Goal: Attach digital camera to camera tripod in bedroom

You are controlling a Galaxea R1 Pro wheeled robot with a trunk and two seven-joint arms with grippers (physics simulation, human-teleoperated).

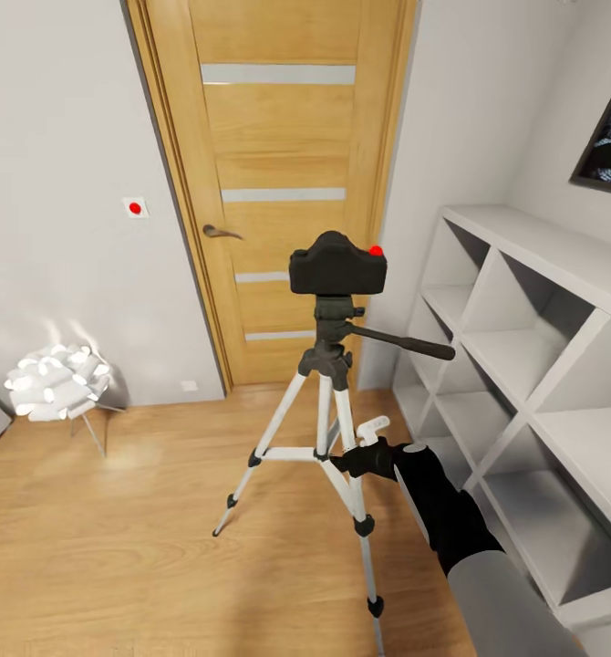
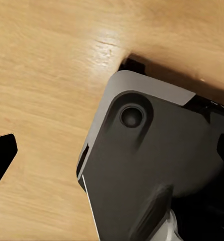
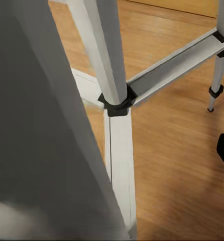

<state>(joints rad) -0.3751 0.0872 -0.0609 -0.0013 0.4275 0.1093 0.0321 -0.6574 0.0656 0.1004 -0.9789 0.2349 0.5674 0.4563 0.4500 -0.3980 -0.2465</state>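
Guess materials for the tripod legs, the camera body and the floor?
Tripod legs: look like silver metal tubing with a satin sheen and soft highlights; black joint collars read as matte plastic.
Camera body: matte black, probably plastic or rubberised, no glare; glossy red button.
Floor: light wood planks with visible grain and a semi-gloss shine; could be laminate.

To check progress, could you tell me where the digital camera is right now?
In the head view, the digital camera sits atop the camera tripod, mid-frame before the oak door, with the white shelf at its right.
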